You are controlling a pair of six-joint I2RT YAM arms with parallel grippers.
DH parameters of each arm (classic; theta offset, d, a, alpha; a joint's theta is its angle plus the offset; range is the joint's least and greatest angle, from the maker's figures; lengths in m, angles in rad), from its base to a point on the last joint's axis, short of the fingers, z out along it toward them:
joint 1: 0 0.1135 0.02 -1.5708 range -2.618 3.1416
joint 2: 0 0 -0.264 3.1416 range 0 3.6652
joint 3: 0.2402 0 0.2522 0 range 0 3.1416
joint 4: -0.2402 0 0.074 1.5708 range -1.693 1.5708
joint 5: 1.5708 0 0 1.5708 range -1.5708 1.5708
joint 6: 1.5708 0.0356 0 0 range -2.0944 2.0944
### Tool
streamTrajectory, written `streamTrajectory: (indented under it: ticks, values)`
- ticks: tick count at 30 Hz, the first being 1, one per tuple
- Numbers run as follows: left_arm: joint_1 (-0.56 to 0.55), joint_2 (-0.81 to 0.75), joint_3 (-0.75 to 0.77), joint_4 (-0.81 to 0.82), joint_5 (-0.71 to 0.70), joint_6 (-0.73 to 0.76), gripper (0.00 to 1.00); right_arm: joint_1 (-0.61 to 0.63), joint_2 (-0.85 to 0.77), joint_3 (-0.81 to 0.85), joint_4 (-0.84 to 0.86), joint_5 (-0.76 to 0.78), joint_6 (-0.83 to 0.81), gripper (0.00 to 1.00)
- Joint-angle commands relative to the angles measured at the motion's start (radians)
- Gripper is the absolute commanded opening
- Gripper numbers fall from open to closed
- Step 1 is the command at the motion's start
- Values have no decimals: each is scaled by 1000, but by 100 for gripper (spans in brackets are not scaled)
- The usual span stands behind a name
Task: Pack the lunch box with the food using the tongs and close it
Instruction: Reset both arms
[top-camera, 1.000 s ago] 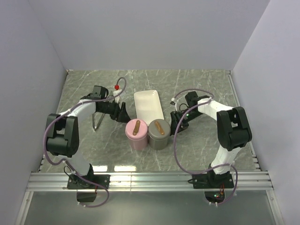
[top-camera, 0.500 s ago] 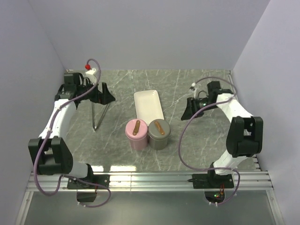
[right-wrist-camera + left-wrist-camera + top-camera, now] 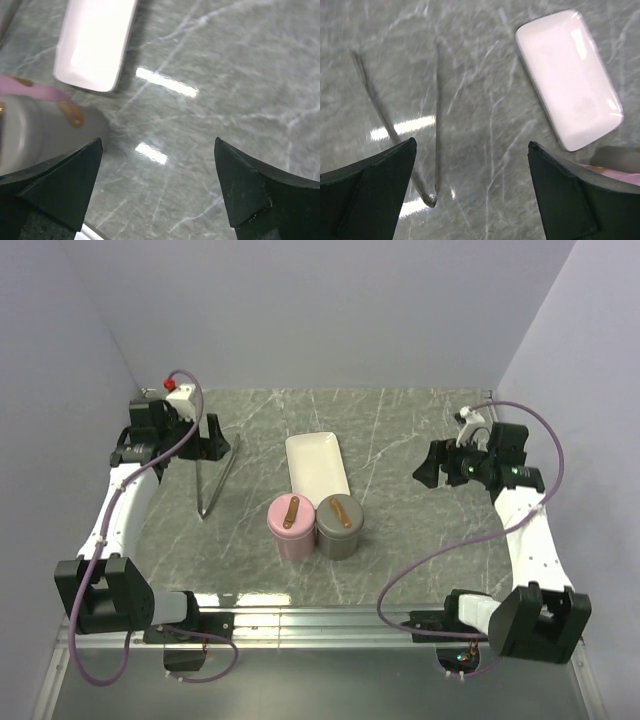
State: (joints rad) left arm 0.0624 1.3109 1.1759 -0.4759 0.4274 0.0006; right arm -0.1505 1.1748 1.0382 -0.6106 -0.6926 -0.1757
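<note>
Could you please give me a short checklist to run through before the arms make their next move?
1. Tongs lying free, in no gripper: ok.
2. Left gripper open and empty: ok.
3. Right gripper open and empty: ok.
4. White tray with no food on it: ok.
5. Pink container and grey container with lids on: ok.
6. Food packed inside the containers: cannot tell, the lids hide it.
</note>
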Motion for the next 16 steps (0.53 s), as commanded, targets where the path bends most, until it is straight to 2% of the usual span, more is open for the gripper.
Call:
streamTrajectory:
  ticks: [1, 7, 16]
  values:
    - [2, -65, -112, 52, -116, -19, 99, -1, -93, -105, 147, 143, 56, 100]
    - [1, -88, -200, 80, -138, 45, 99, -1, -167, -170, 158, 174, 54, 100]
    - [2, -111, -194, 86, -159, 50, 100, -3, -185, -181, 133, 177, 42, 100]
